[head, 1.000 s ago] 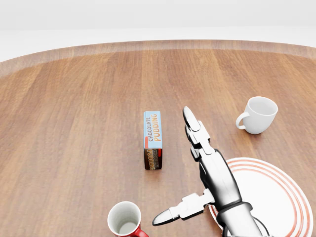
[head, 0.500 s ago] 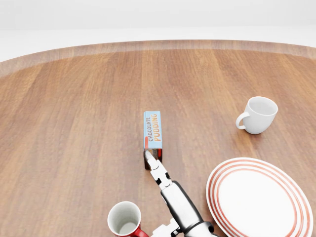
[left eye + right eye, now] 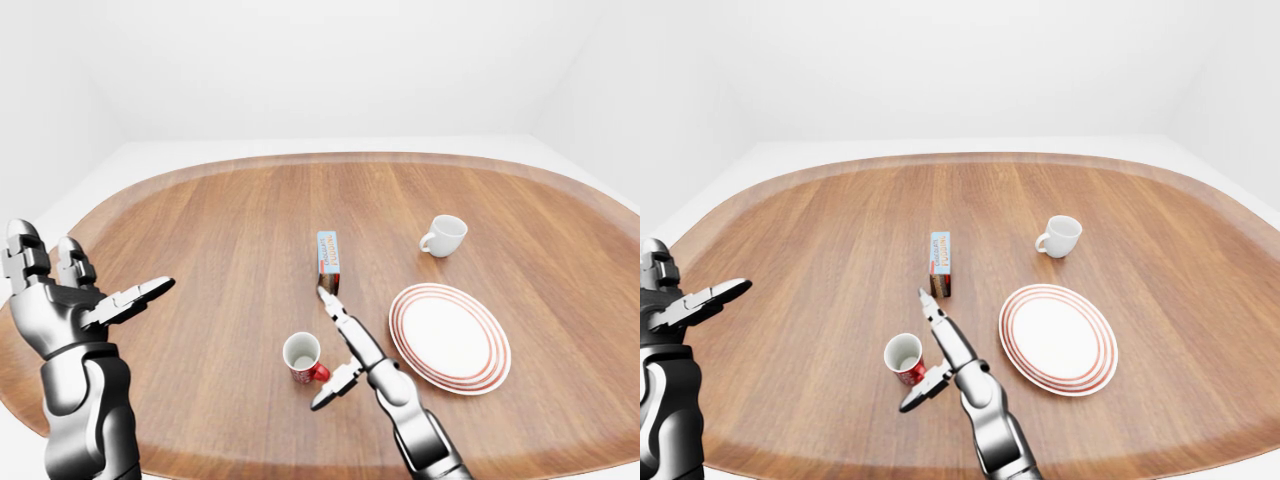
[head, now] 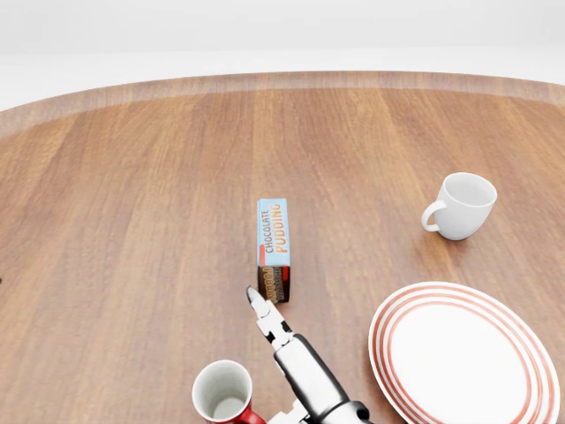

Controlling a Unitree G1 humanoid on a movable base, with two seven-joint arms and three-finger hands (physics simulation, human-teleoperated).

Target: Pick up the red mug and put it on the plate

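Note:
The red mug [image 3: 301, 356], white inside, stands upright on the wooden table, with its handle turned to the right in the left-eye view. The white plate [image 3: 449, 337] with red rings lies to its right, with nothing on it. My right hand [image 3: 321, 349] is open just right of the mug. Its long fingers [image 4: 265, 320] stretch up the view towards the pudding box, and its thumb sticks out below the mug's handle; whether it touches the mug I cannot tell. My left hand [image 3: 92, 278] is held up open at the far left, away from everything.
A chocolate pudding box [image 4: 273, 246] lies above the red mug, just beyond my right fingertips. A white mug [image 4: 461, 206] stands above the plate, at the right. The oval table's edge [image 3: 250, 452] runs close below the red mug.
My right hand has swung left from over the plate's left rim to beside the red mug, and its fingertips now point at the pudding box. Mugs, plate and box have not moved.

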